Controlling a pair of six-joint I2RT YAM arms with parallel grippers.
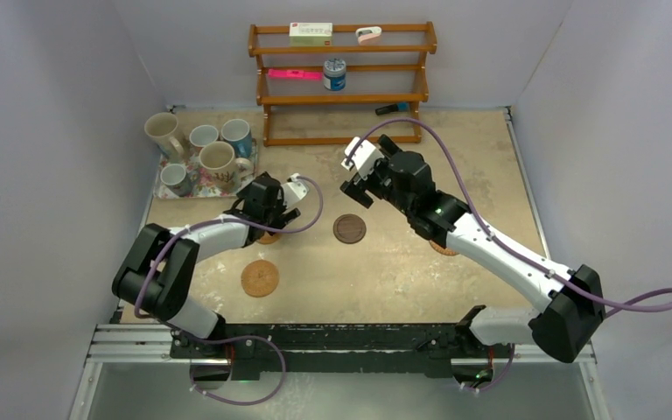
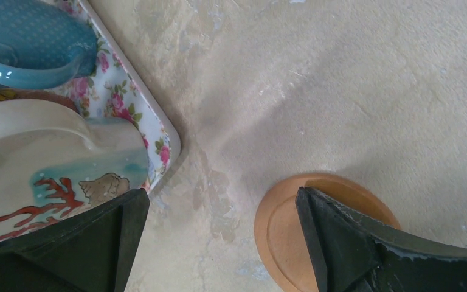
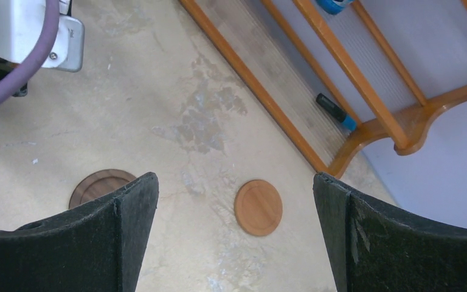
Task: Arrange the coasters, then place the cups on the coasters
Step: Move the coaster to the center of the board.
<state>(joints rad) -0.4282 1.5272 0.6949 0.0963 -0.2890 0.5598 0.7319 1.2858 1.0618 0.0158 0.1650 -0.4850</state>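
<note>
Both arms are out over the counter (image 1: 490, 175), and neither tool is carrying anything. The left tool (image 2: 219, 194) has its fingers spread wide. It hangs just beside the near right corner of the floral tray (image 2: 112, 97), with a smooth tan coaster (image 2: 283, 228) right under its right finger. From that spot it could go either way, for the disc or for a mug. The right tool (image 3: 236, 176) is just as wide apart and looks down at a second tan coaster (image 3: 258, 207) framed between its fingers, with the dark wood coaster (image 3: 100, 184) off to one side. That reads to me as lining up a pick from above.

Coasters come first, I'd say, and that stage isn't finished. From overhead the woven coaster (image 1: 260, 278) lies near and left, the dark one sits mid-counter, and a half-hidden coaster (image 1: 443, 249) peeks out from under the right forearm — scattered, no row yet.

The cups (image 1: 219, 159) are all on the tray at the far left, packed close together, and none is on a coaster. Parked there, they leave the middle free for laying out discs.

The tricky bit is the discs themselves — thin and flush on the counter, so the fingers will have to straddle an edge cleanly. Later, the crowded mugs will leave little room to slip a finger between them.
</note>
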